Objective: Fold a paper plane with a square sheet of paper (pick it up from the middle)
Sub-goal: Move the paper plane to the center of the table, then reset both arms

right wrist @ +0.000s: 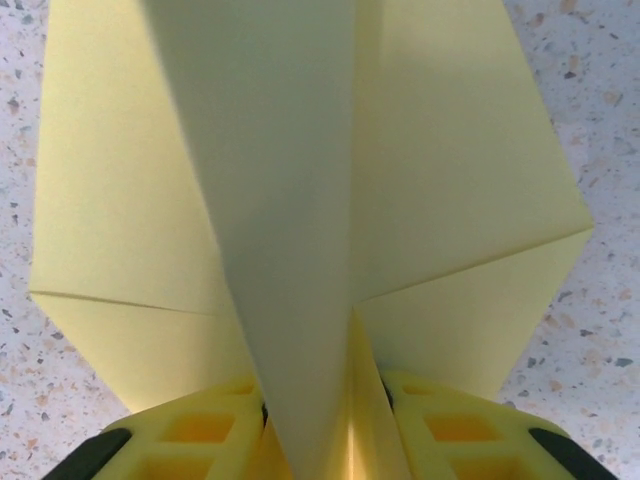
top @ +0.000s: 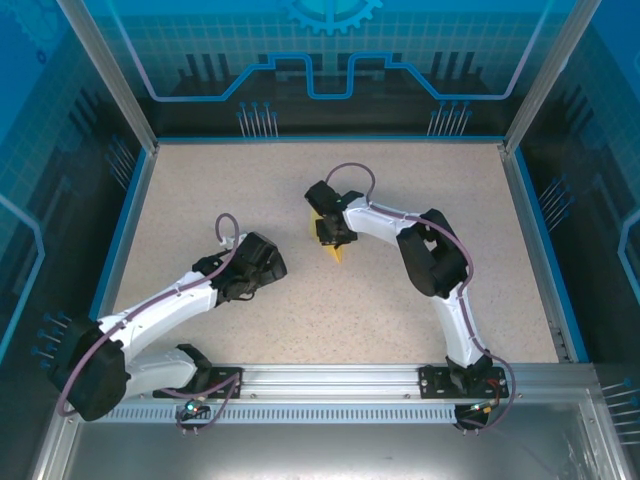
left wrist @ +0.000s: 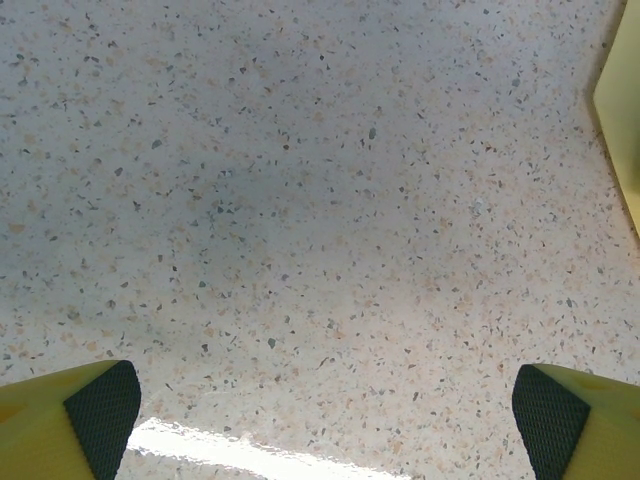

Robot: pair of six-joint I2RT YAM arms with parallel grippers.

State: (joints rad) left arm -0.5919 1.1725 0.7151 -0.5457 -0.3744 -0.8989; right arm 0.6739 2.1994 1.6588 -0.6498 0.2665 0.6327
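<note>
The yellow paper plane (top: 337, 252) lies on the speckled table near its middle, mostly under my right gripper (top: 333, 236). In the right wrist view the paper plane (right wrist: 450, 170) spreads flat to both sides, and its raised centre fold runs back between the yellow fingers (right wrist: 200, 430). My right gripper (right wrist: 325, 425) has its jaws a little apart, with the fold spread loosely in the gap. My left gripper (top: 268, 262) hovers high over bare table to the plane's left. My left gripper (left wrist: 325, 420) is open wide with nothing in it, and an edge of the yellow paper (left wrist: 625, 110) shows at the right.
A blue rim (top: 128, 220) and clear walls enclose the table (top: 200, 190) on the left, right and far sides. A metal rail (top: 330, 378) carrying both arm bases runs along the near edge. Bare tabletop (left wrist: 300, 200) lies under the left gripper.
</note>
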